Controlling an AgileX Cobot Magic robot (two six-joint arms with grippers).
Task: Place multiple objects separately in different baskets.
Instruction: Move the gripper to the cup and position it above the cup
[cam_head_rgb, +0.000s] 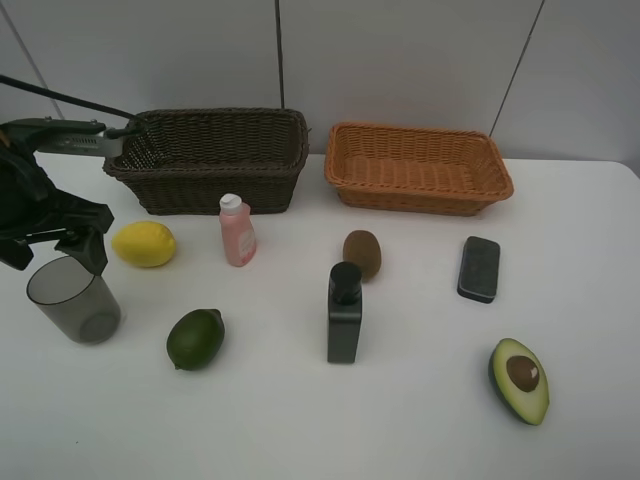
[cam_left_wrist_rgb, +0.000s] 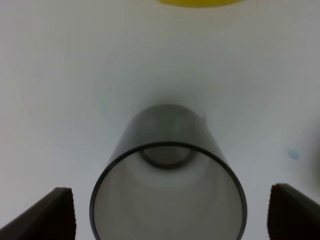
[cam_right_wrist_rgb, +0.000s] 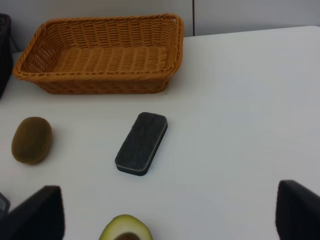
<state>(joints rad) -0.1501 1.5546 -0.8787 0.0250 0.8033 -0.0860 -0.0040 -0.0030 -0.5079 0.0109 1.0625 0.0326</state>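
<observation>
Okay, left gripper (cam_left_wrist_rgb: 168, 212) jaws are wide apart, one finger in each lower corner of the left wrist view. The grey cup (cam_head_rgb: 75, 300) stands upright between them, clear of both. Right gripper (cam_right_wrist_rgb: 167, 212) jaws are also spread, holding nothing.

High view:
- Cup at far left, with the lemon (cam_head_rgb: 144, 244) just to its upper right.
- Lime (cam_head_rgb: 195, 339) lower left of centre.
- Pink bottle (cam_head_rgb: 237, 230) upright in front of the dark brown basket (cam_head_rgb: 210, 185), upper left.
- Black bottle (cam_head_rgb: 344, 313) upright at centre, with the kiwi (cam_head_rgb: 362, 253) just above it.
- Dark pad (cam_head_rgb: 479, 268) centre right, below the orange basket (cam_head_rgb: 420, 198).
- Avocado half (cam_head_rgb: 520, 380) lower right, pit up.

All loose items sit on the white table (cam_head_rgb: 420, 430).
</observation>
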